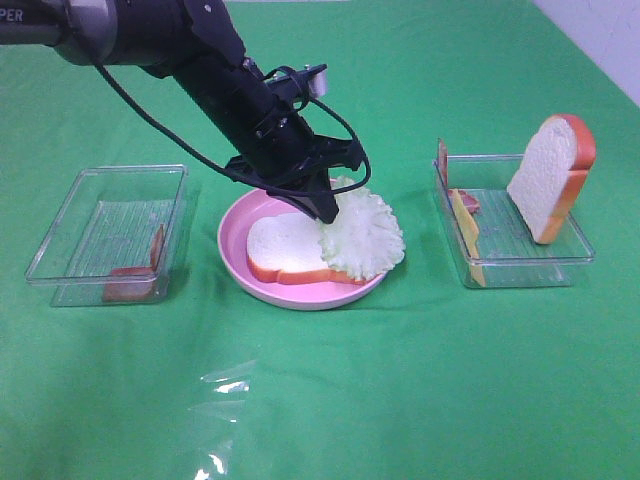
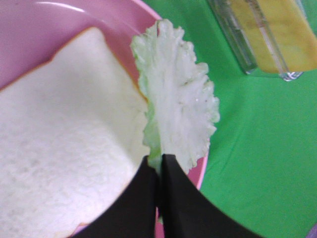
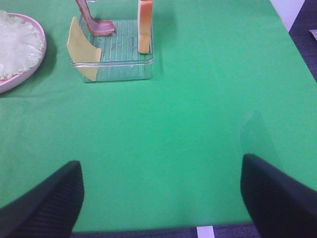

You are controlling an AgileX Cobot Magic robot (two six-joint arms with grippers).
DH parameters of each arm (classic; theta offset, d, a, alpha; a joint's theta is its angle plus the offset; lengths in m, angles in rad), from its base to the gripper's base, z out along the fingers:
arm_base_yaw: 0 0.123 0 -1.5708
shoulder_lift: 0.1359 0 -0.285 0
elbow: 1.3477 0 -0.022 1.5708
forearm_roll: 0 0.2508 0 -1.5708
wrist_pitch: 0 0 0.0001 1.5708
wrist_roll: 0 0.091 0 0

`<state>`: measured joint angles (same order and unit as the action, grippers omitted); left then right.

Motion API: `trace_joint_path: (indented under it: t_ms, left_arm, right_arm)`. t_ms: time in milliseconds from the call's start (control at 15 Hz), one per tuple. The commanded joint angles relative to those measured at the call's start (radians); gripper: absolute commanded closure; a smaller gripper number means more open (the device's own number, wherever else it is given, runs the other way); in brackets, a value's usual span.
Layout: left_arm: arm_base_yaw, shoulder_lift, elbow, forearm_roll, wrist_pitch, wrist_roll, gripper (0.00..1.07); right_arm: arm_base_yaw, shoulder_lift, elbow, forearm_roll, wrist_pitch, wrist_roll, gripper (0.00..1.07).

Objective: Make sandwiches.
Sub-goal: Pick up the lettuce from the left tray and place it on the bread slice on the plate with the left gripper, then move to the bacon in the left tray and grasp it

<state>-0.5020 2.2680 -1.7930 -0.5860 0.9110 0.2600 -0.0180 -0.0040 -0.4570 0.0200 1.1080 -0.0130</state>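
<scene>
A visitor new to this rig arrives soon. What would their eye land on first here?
The left end effector, shut on a pale green lettuce leaf at the right edge of the pink plate, mid-table. A white bread slice lies flat on that plate; a second slice stands leaning in the clear tray on the right.

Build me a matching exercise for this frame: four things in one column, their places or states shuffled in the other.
Things:
1. lettuce leaf
2. cheese slice
3. pink plate
4. right gripper

States:
A. open, holding nothing
B. carries a bread slice lying flat
C. pinched in the shut left gripper
D. leaning at the wall of the right-hand tray

Pairs: 1-C, 2-D, 3-B, 4-A
</scene>
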Motion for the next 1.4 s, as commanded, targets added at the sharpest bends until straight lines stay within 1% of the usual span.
trace_joint_path:
  t_ms: [67,133,200,267,333,467,600,667,733,800,867,933,1000,1067,1133,1200,1267,1400]
  left_arm:
    - [-0.004,-0.001,-0.004,0.068,0.001,-0.067,1.07]
    - [-0.004,-0.001,-0.004,0.129,0.005,-0.113,1.07]
    - [-0.004,-0.001,-0.004,0.144,0.005,-0.121,1.07]
    - [-0.004,-0.001,-0.004,0.173,0.005,-0.143,1.07]
    - [-0.004,-0.001,-0.004,0.188,0.006,-0.143,1.07]
    - [-0.004,-0.003,-0.008,0.219,0.016,-0.172,1.07]
    - [-0.004,-0.009,-0.025,0.27,0.04,-0.224,1.07]
    - [-0.004,-0.012,-0.037,0.293,0.055,-0.245,1.04]
    - [-0.004,-0.012,-0.054,0.306,0.08,-0.251,0.93]
    - [-0.004,-0.012,-0.071,0.307,0.108,-0.251,0.74]
    - [-0.004,-0.012,-0.088,0.311,0.124,-0.26,0.47]
    - [-0.004,-0.012,-0.099,0.321,0.136,-0.277,0.33]
    - [-0.004,-0.012,-0.128,0.34,0.165,-0.304,0.09]
    - [-0.008,-0.013,-0.171,0.362,0.215,-0.321,0.05]
    - [-0.016,-0.026,-0.247,0.412,0.339,-0.364,0.05]
    - [-0.016,-0.043,-0.262,0.428,0.407,-0.373,0.05]
    - [-0.016,-0.073,-0.25,0.44,0.41,-0.39,0.05]
    - [-0.016,-0.132,-0.219,0.444,0.41,-0.401,0.05]
  right_arm:
    - [-0.002,-0.016,0.004,0.002,-0.006,-0.009,0.23]
    - [-0.002,-0.016,0.004,0.002,-0.006,-0.009,0.23]
    - [-0.002,-0.016,0.004,0.002,-0.006,-0.009,0.23]
    - [-0.002,-0.016,0.004,0.002,-0.006,-0.009,0.23]
    - [-0.002,-0.016,0.004,0.002,-0.006,-0.009,0.23]
    - [-0.002,-0.016,0.004,0.002,-0.006,-0.009,0.23]
    - [-0.002,-0.016,0.004,0.002,-0.006,-0.009,0.23]
    - [-0.002,-0.016,0.004,0.002,-0.006,-0.009,0.23]
    - [-0.002,-0.016,0.004,0.002,-0.006,-0.009,0.23]
    - [-0.002,-0.016,0.004,0.002,-0.006,-0.009,0.23]
    - [-0.002,-0.016,0.004,0.002,-0.006,-0.009,0.23]
    - [-0.002,-0.016,0.004,0.002,-0.006,-0.009,0.23]
    - [-0.002,-0.016,0.004,0.002,-0.006,-0.009,0.23]
    - [-0.002,-0.016,0.004,0.002,-0.006,-0.009,0.23]
    - [-0.002,-0.016,0.004,0.002,-0.006,-0.009,0.23]
    - [-0.002,-0.016,0.004,0.002,-0.006,-0.009,0.23]
    - [-0.002,-0.016,0.004,0.002,-0.006,-0.009,0.23]
    - [-0.002,-0.016,0.004,0.002,-0.006,-0.009,0.23]
